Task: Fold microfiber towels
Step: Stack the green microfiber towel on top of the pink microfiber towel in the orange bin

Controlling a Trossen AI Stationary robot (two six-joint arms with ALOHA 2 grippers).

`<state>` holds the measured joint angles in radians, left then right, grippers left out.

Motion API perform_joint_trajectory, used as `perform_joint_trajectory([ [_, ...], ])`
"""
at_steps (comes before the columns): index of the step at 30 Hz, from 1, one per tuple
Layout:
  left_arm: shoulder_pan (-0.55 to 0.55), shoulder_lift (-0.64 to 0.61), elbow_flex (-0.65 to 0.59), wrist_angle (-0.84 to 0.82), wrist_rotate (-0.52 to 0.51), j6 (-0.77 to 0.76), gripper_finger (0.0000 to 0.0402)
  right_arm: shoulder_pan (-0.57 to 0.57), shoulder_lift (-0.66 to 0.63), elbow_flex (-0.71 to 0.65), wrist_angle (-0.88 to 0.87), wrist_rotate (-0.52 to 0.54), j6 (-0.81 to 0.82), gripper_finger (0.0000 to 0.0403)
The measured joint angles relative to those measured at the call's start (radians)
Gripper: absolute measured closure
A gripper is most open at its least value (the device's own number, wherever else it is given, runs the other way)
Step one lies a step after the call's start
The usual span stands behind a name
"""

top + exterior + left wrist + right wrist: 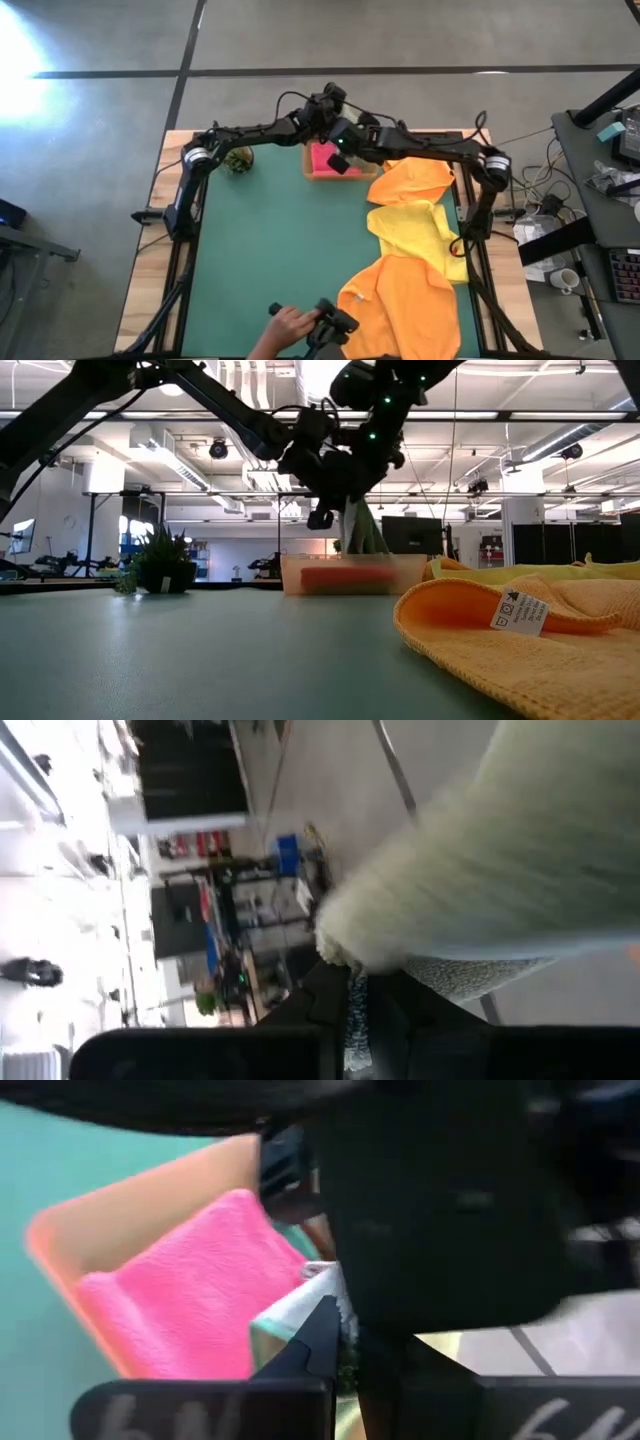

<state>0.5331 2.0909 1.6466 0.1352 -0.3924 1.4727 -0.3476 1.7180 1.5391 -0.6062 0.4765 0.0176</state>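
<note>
From the high view, the green table mat [280, 250] covers most of the table, concrete floor all round. A small potted plant [238, 160] sits at the far left corner, and a person's hand [290, 322] shows at the near edge. Orange towels [405, 300] and a yellow towel [405, 222] are heaped down the right side. The tan tray [318, 172] at the far edge has a hot pink towel [324, 156] in it. Both arms meet right above that tray, left gripper [327, 112] and right gripper [343, 146] close together.

Low view: big open workshop behind, ceiling lights, the plant [160, 565] at left, an orange towel [520, 640] up close. The two grippers hang over the tray [350, 574] with a pale sage green towel [360, 530] dangling between them, reaching down to the tray.

Left wrist view: the sage towel [500, 870] fills the upper right of the frame, pinched in the closed fingers.

Right wrist view: fingers clamped tight on a sage towel corner [300, 1315], the pink towel [190, 1290] lying in the tray [90, 1230] beneath.
</note>
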Motion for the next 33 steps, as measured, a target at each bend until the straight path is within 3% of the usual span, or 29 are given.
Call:
perform_joint_trajectory([
  [3, -0.001, -0.001, 0.000, -0.059, -0.051, -0.006, 0.0394, -0.002, 0.026, 0.022, -0.027, -0.042, -0.005, 0.0392],
  [8, -0.001, -0.003, 0.000, -0.195, -0.035, -0.082, 0.0394, 0.000, 0.035, 0.037, -0.046, -0.074, 0.012, 0.0392],
  [14, 0.000, -0.004, 0.000, -0.204, -0.034, -0.159, 0.0388, -0.003, 0.033, 0.060, -0.059, -0.083, 0.002, 0.0392],
  [25, -0.006, -0.008, 0.000, -0.213, -0.079, -0.286, 0.0302, -0.015, 0.027, 0.071, -0.046, -0.133, 0.022, 0.0392],
  [29, -0.018, -0.015, -0.002, -0.278, -0.142, -0.302, 0.0281, -0.015, 0.026, 0.072, -0.046, -0.156, 0.037, 0.0392],
  [33, -0.022, -0.055, -0.002, -0.412, -0.099, -0.393, 0.0278, -0.015, 0.026, 0.072, -0.050, -0.158, 0.036, 0.0392],
])
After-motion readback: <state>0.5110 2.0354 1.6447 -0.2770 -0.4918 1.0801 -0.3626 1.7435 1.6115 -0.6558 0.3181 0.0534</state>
